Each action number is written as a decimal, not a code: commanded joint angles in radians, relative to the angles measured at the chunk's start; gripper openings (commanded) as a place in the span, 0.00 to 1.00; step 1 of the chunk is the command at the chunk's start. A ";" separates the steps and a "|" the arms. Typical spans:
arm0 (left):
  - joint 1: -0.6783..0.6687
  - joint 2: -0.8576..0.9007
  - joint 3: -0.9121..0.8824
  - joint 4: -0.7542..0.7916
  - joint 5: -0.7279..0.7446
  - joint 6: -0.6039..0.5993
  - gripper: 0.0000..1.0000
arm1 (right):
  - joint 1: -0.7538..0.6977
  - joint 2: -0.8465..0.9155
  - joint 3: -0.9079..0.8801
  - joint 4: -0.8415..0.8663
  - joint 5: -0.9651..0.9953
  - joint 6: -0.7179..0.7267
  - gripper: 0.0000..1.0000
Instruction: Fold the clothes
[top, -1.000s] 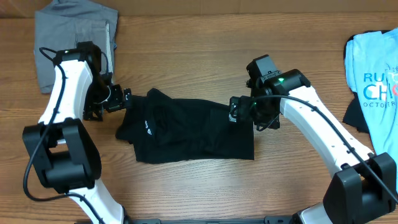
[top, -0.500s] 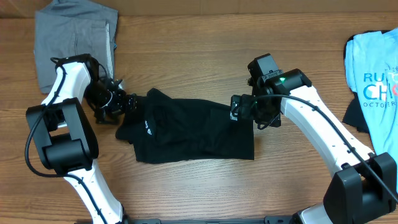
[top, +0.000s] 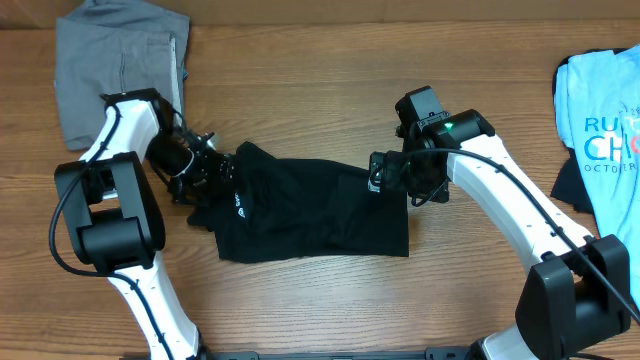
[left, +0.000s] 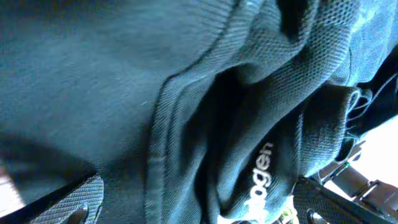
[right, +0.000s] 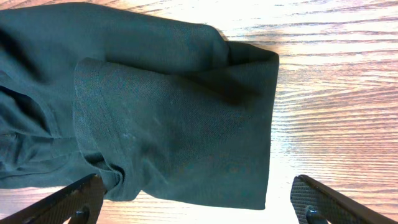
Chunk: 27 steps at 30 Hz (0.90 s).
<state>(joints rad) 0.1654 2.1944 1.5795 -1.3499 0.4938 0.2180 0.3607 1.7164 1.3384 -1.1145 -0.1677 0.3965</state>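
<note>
Where the left gripper (top: 214, 168) meets the left end of the black shirt (top: 310, 205), its jaws stand wide apart. The left wrist view shows its fingers (left: 79, 200) at the bottom corners, with bunched cloth filling the space between and ahead of them. Whether the tips touch the cloth cannot be told. The right gripper (top: 381, 176) is likewise spread wide, positioned over the shirt's upper right corner. The right wrist view shows its fingers (right: 74, 202) straddling the right hem, gripping nothing.

The shirt lies at the centre of the wooden table (top: 300, 110), roughly rectangular, with its long axis running left to right. Its left end is rumpled, showing a ribbed seam, mesh-textured fabric and pale lettering ending in "ogen". Its right end lies flat, with a stitched band and a straight edge, slightly wrinkled at the upper corner.

Bare wood borders the shirt on its top, bottom and right sides. A gray garment (top: 115, 60) lies at the table's top left corner, near the left arm. A light blue T-shirt (top: 600, 110) with lettering lies at the right edge, well apart from the right gripper.
</note>
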 joint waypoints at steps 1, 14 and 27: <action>-0.014 0.010 -0.035 0.021 0.027 0.028 1.00 | -0.003 0.003 -0.004 0.005 0.010 -0.005 1.00; -0.015 0.010 -0.137 0.091 0.017 0.011 0.84 | -0.003 0.003 -0.004 0.006 0.010 -0.005 1.00; -0.018 0.010 -0.137 0.058 0.111 0.003 0.40 | -0.003 0.003 -0.004 0.011 0.009 -0.004 1.00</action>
<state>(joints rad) 0.1581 2.1830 1.4555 -1.2892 0.5701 0.2131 0.3607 1.7168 1.3384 -1.1084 -0.1677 0.3954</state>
